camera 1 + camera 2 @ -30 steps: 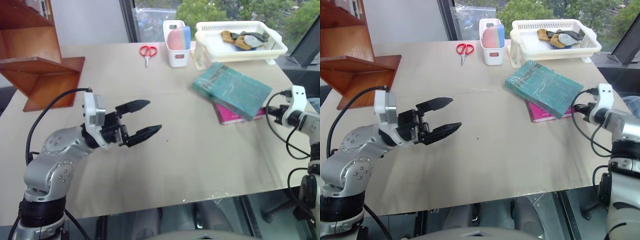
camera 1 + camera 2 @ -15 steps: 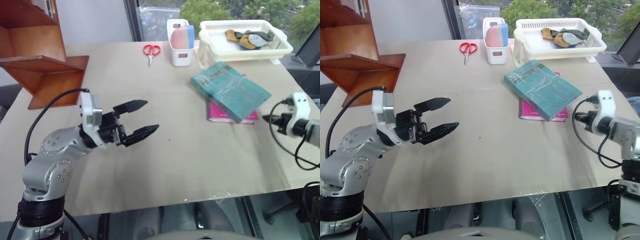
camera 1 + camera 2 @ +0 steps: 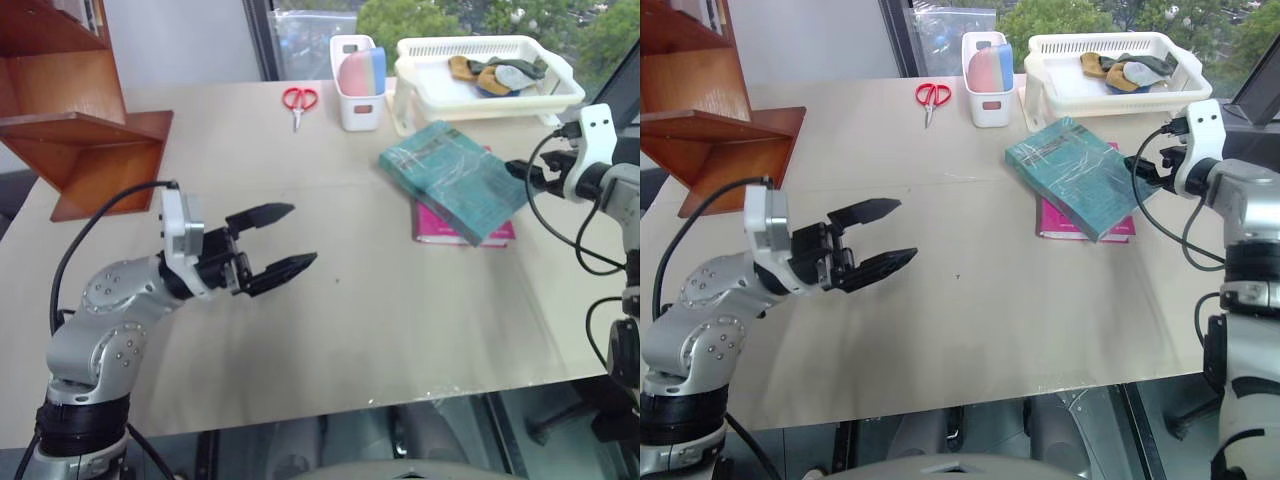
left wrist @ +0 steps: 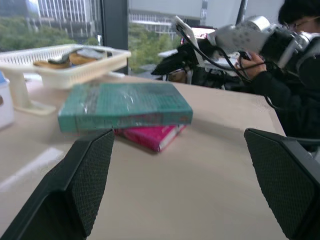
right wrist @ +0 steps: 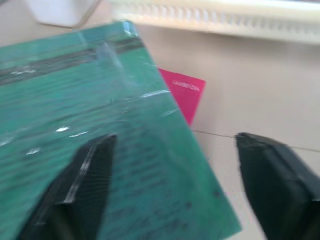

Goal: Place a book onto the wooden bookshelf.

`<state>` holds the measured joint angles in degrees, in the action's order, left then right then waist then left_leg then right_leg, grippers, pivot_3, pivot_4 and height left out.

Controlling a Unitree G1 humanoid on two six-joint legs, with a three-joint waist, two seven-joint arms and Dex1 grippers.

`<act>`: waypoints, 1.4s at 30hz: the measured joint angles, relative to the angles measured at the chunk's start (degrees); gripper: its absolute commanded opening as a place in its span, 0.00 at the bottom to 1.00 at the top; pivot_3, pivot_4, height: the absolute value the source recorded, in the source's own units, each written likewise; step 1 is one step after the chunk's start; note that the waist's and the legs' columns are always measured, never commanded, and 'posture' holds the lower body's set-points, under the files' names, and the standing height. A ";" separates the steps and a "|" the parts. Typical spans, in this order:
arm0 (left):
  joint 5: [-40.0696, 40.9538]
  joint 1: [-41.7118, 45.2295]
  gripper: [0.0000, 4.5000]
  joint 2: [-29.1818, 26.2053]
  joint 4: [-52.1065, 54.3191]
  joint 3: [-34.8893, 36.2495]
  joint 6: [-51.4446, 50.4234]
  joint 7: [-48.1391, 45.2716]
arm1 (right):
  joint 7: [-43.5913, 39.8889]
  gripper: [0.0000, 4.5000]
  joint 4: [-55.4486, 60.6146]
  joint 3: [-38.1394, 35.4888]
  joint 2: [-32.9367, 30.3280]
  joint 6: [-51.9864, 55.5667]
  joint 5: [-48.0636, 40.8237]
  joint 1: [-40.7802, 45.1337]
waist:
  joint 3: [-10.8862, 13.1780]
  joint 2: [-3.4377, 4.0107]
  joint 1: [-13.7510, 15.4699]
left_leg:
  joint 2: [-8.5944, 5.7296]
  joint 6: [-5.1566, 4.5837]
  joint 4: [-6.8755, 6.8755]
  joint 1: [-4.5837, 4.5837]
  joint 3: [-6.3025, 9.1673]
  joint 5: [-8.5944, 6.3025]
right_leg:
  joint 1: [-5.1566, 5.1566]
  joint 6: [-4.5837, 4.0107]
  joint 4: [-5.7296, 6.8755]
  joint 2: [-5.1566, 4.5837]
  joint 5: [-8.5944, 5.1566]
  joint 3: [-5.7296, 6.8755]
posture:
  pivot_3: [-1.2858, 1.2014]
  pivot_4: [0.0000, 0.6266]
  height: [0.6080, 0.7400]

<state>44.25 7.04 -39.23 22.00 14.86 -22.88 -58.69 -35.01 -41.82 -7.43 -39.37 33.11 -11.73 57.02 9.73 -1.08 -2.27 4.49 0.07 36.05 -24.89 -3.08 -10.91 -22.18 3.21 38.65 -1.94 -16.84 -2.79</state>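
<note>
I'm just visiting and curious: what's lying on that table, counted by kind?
Books: 2, the teal book on a pink book
Scissors: 1, red scissors
White containers: 2, a small white bin and a white basket
Total: 5

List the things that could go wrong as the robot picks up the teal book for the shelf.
The book lies on a pink book, which may drag along. The right gripper, open, may only clip its edge and drop it. The wooden bookshelf stands far across the table.

left claw (image 3: 285, 239) spread, right claw (image 5: 172, 165) — seemingly parted
</note>
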 measured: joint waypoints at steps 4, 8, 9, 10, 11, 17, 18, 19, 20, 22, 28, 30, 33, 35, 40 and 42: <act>-0.28 -0.41 1.00 0.00 -1.33 0.68 1.59 -1.49 | 4.32 0.86 -14.92 -0.26 2.47 -7.08 2.47 8.77 | 0.02 0.02 -0.12 | 0.01 0.00 -0.05 0.03 -0.18 0.00 | -0.06 0.00 0.00 -0.01 0.00 -0.16 | 0.52 0.24 1.00; -0.31 -0.37 1.00 0.00 -1.41 0.65 1.98 -1.09 | 6.64 0.86 -27.13 -2.11 4.37 -9.83 2.71 14.07 | 0.04 0.01 0.08 | 0.02 0.00 -0.08 0.02 -0.24 0.00 | -0.08 0.00 -0.03 -0.02 0.00 -0.20 | 0.52 0.24 1.00; -0.29 -0.38 1.00 0.00 -1.17 0.66 1.95 -0.78 | 6.27 0.92 -28.41 -2.24 4.42 -10.02 2.72 14.27 | 0.04 0.01 0.25 | 0.02 0.00 -0.10 0.00 -0.24 0.00 | -0.08 0.00 -0.07 -0.02 0.00 -0.19 | 0.52 0.24 1.00; -0.28 -0.40 1.00 0.00 -0.52 0.66 1.79 0.07 | 5.31 0.97 -30.02 -2.48 4.41 -10.40 2.78 14.34 | 0.05 0.02 0.35 | 0.02 -0.01 -0.10 -0.01 -0.27 -0.01 | -0.08 0.00 -0.09 -0.04 0.00 -0.20 | 0.52 0.24 1.00; -0.27 -0.41 1.00 0.00 -0.29 0.66 1.72 0.29 | 5.09 0.99 -30.34 -2.52 4.41 -10.57 2.78 14.34 | 0.05 0.02 0.35 | 0.01 -0.01 -0.11 -0.01 -0.29 -0.01 | -0.09 0.01 -0.10 -0.04 0.01 -0.21 | 0.52 0.24 1.00; 0.71 -2.32 1.00 -0.01 4.69 0.87 -0.45 4.28 | -10.37 0.99 -29.27 -0.90 0.00 -8.07 3.87 15.06 | 0.09 0.09 0.09 | 0.03 -0.01 -0.23 0.06 -0.36 -0.01 | -0.13 0.01 -0.09 -0.04 0.01 -0.27 | 0.52 0.24 1.00; 0.76 -2.47 1.00 -0.01 4.68 0.87 -0.48 4.36 | -10.91 0.99 -29.04 -0.75 -0.32 -8.01 4.03 15.05 | 0.09 0.09 0.07 | 0.03 -0.01 -0.22 0.06 -0.36 -0.01 | -0.13 0.01 -0.09 -0.04 0.01 -0.27 | 0.52 0.24 1.00; 0.80 -2.60 1.00 0.00 4.70 0.86 -0.58 4.63 | -11.81 0.99 -28.49 -0.52 -0.87 -7.82 4.15 14.91 | 0.09 0.09 0.05 | 0.03 -0.01 -0.22 0.06 -0.37 -0.01 | -0.13 0.01 -0.08 -0.04 0.01 -0.28 | 0.52 0.24 1.00; 0.87 -2.54 1.00 0.01 4.88 0.79 -0.77 5.26 | -13.77 0.99 -26.97 -0.35 -1.89 -6.94 4.24 13.86 | 0.09 0.08 0.05 | 0.03 -0.01 -0.22 0.06 -0.38 -0.01 | -0.13 0.01 -0.09 -0.04 0.01 -0.29 | 0.52 0.24 1.00; 0.92 -2.43 1.00 0.04 5.15 0.62 -1.11 5.66 | -15.27 0.99 -25.97 -0.37 -3.33 -5.59 4.23 12.28 | 0.09 0.08 0.19 | 0.02 -0.01 -0.21 0.05 -0.39 -0.01 | -0.13 0.01 -0.10 -0.04 0.01 -0.30 | 0.52 0.24 1.00; 0.95 -0.58 1.00 0.15 5.20 -0.41 -1.91 6.04 | -18.76 0.99 -15.39 -1.47 -5.34 2.69 1.71 2.45 | 0.09 0.09 0.25 | 0.02 -0.01 -0.20 0.06 -0.41 -0.01 | -0.15 0.01 -0.07 -0.04 0.01 -0.33 | 0.52 0.24 1.00; 0.96 -0.37 1.00 0.14 5.19 -0.58 -2.11 5.99 | -18.98 0.99 -7.38 -2.77 -5.85 6.59 -0.35 -3.04 | 0.09 0.08 0.28 | 0.03 -0.01 -0.21 0.06 -0.42 -0.01 | -0.15 0.02 -0.07 -0.03 0.01 -0.35 | 0.52 0.24 1.00; 0.96 0.15 1.00 0.13 5.00 -0.93 -2.45 5.75 | -17.17 0.99 -1.36 -4.38 -5.26 8.48 -2.07 -6.83 | 0.09 0.09 0.01 | 0.02 -0.01 -0.17 0.09 -0.48 -0.01 | -0.19 0.03 0.02 -0.02 0.01 -0.42 | 0.52 0.24 1.00; 0.94 1.33 1.00 0.13 4.49 -1.56 -2.58 5.22 | -15.37 0.99 0.55 -4.95 -4.17 6.73 -2.62 -6.60 | 0.09 0.09 -0.17 | 0.03 -0.01 -0.10 0.13 -0.50 -0.01 | -0.21 0.04 0.15 0.00 0.01 -0.48 | 0.52 0.24 1.00; 0.86 2.46 1.00 0.14 3.63 -1.90 -2.59 4.65 | -10.07 0.99 -0.17 -3.39 -0.46 -3.57 -0.27 -2.43 | 0.09 0.08 -0.16 | 0.03 -0.01 -0.05 0.12 -0.48 -0.01 | -0.23 0.04 0.21 0.02 0.02 -0.49 | 0.52 0.24 1.00; 0.83 2.25 1.00 0.14 3.69 -1.85 -2.56 4.69 | -8.52 0.87 -2.49 -1.74 1.37 -7.37 1.63 -0.38 | 0.09 0.08 -0.16 | 0.03 -0.01 -0.04 0.07 -0.51 -0.01 | -0.28 0.04 0.21 0.02 0.02 -0.52 | 0.52 0.24 1.00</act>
<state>45.09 9.29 -39.09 25.70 13.01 -25.45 -54.00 -43.53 -44.32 -9.17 -38.00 25.73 -10.11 56.64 9.82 -0.99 -2.44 4.52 0.06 36.01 -24.82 -3.59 -10.92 -22.46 3.25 38.86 -1.93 -16.82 -3.32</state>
